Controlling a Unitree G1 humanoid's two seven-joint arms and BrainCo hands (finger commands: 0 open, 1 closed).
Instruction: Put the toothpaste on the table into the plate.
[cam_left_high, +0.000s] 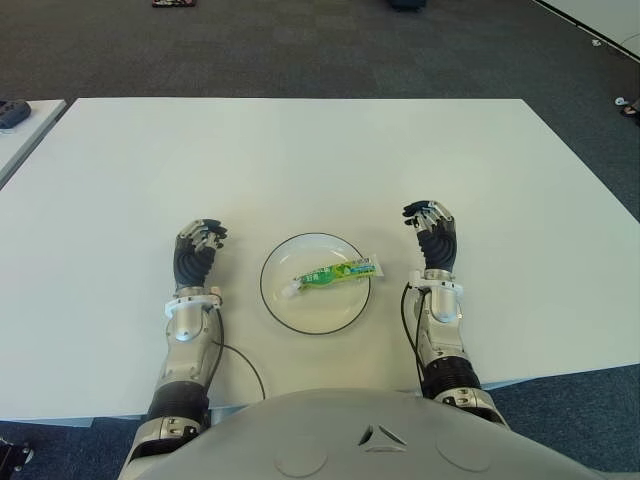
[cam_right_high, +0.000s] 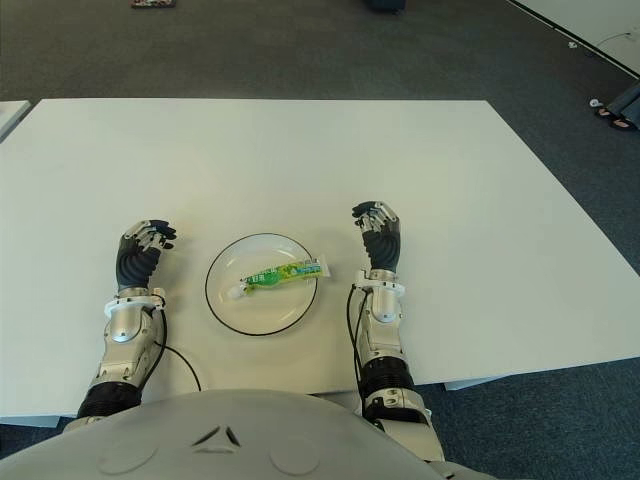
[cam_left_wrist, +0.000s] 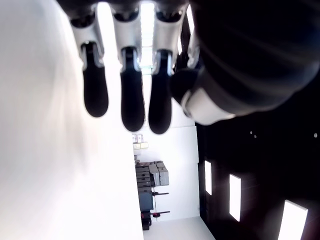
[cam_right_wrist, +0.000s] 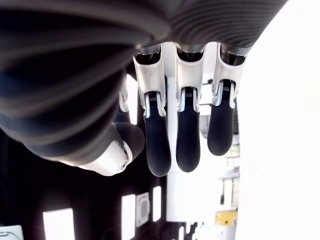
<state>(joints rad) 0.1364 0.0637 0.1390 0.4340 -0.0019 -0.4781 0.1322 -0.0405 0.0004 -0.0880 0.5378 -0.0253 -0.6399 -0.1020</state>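
On the white rectangular table (cam_left_high: 300, 150), at its near edge, sits a round white plate with a dark rim (cam_left_high: 275, 300), and the green and yellow toothpaste tube (cam_left_high: 330, 273) lies flat inside it. The tube runs across the plate on a slight slant, its white cap end toward the robot's left and its flat crimped end reaching the plate's rim on the right side. Printing is visible on the tube's green body, but it is too small to read; no brand can be made out.

Right hand (cam_left_high: 432, 232): positioned just beside the plate on its right, apart from both plate and tube. In its wrist view the dark-tipped fingers (cam_right_wrist: 188, 135) hang loosely extended side by side, thumb set off to one side, with nothing between them.

Left hand (cam_left_high: 198, 248): positioned near the plate on its left, not touching it. Its wrist view shows the fingers (cam_left_wrist: 132, 95) likewise relaxed and extended, holding nothing.

Beyond the table lies grey carpeted floor (cam_left_high: 300, 50).
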